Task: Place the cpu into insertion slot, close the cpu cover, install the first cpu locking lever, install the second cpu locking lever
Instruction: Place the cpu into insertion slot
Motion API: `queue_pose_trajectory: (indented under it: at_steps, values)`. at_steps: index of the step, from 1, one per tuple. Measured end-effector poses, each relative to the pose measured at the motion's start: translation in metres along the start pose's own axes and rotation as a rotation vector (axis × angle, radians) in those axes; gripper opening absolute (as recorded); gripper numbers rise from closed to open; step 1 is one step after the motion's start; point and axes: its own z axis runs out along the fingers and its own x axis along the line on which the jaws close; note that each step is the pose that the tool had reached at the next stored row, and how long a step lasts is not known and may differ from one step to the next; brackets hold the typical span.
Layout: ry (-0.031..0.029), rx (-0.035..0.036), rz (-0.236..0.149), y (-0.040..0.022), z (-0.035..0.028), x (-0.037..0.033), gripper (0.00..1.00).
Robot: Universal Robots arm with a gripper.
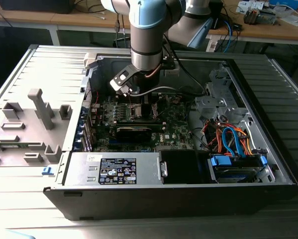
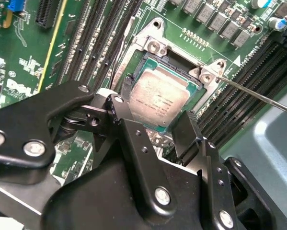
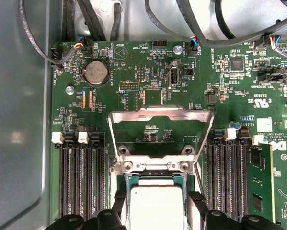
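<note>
Though cpu cover (image 3: 161, 115) open, end effector (image 3: 157, 195) astride cpu (image 2: 160, 98)

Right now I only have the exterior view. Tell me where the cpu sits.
Observer: In both wrist views the cpu lies in the socket, directly beneath the gripper.
Operator: Report the cpu cover.
Observer: In the first wrist view the cpu cover stands swung open on its hinge, clear of the cpu.
Operator: Check the locking levers.
Observer: In the second wrist view one thin lever angles away from the socket's corner, not latched down.
</note>
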Motion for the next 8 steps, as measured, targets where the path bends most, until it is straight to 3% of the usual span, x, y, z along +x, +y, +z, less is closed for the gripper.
queue_pose_trajectory:
  at_steps: [2,5,8]
  values:
    - [0.0,0.0,0.0,0.0003,-0.0078,-0.0002,0.61]
    - [0.0003,-0.0001,0.0,0.0004,-0.0091,0.0004,0.59]
    - [0.0016,0.0,-0.002,-0.0014,-0.0092,-0.0001,0.4]
